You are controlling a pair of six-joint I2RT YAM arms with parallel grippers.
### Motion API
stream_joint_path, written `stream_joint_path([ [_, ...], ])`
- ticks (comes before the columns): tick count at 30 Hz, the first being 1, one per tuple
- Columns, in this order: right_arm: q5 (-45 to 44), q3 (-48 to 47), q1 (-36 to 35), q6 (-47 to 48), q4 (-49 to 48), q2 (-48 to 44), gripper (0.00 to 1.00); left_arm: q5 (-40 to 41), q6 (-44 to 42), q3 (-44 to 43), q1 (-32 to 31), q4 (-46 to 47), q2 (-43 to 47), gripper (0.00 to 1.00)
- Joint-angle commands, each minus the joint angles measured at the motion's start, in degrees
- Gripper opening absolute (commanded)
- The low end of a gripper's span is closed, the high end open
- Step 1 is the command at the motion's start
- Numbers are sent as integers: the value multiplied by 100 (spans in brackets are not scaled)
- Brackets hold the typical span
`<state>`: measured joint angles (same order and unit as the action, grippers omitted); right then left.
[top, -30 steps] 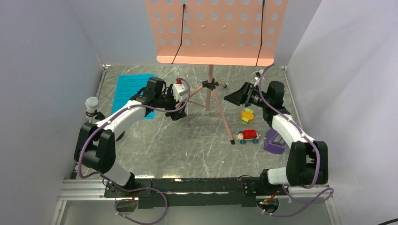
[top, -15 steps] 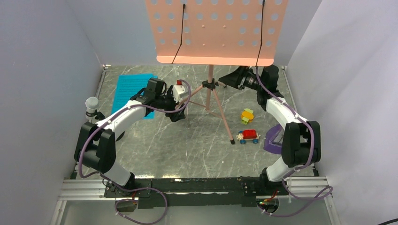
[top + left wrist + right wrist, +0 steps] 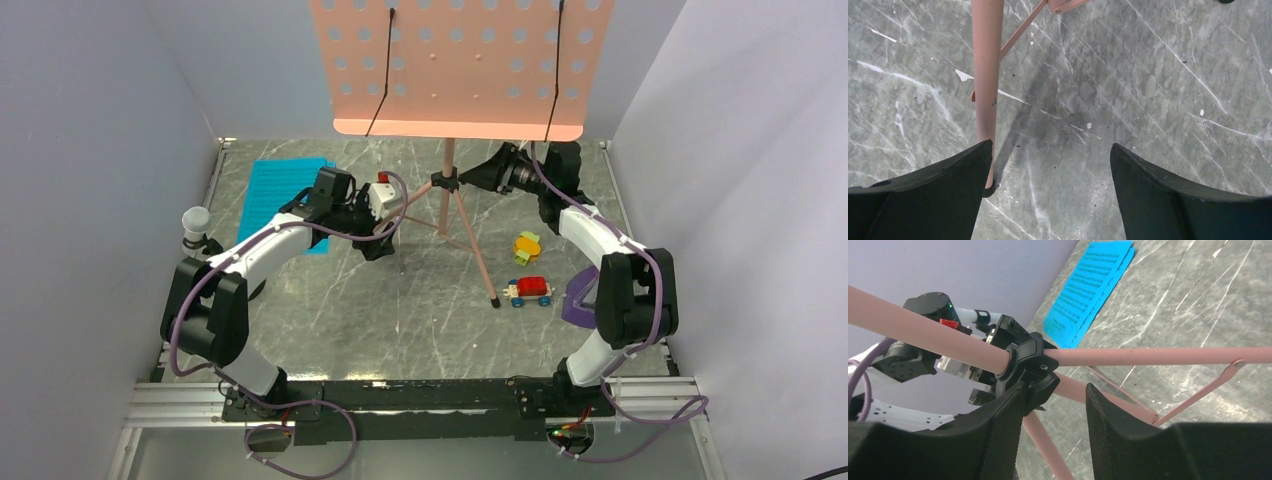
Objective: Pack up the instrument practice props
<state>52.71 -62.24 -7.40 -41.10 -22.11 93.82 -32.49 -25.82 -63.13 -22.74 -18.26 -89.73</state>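
the music stand [image 3: 455, 70] is salmon-pink, sheet music [image 3: 275, 195] cyan, table [image 3: 400, 300] grey-veined.

Marble table [image 3: 380, 300] w/ stand [image 3: 460, 70], cyan pages [image 3: 275, 195], metronome [image 3: 578, 300], red car [image 3: 531, 289], yellow toy [image 3: 527, 245].

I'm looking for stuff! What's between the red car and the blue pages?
In the top view, a stand leg and the left gripper lie between the car and the pages.

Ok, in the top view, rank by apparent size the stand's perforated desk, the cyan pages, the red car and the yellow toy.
1. The perforated desk, though it is raised nearer the camera.
2. The cyan pages.
3. The red car.
4. The yellow toy.
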Motion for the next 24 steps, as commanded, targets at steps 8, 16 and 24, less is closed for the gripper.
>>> stream_joint_path([
  [8,-593,605,-73,1179,812,-11,46,-18,-123,-153,-29,82,0,92],
  [16,-13,867,50,998,294,-73,54,3,-150,-199,-26,88,-43,92],
  [24,-562,662,124,1015,627,183,54,-12,-147,-177,-23,84,-63,92],
])
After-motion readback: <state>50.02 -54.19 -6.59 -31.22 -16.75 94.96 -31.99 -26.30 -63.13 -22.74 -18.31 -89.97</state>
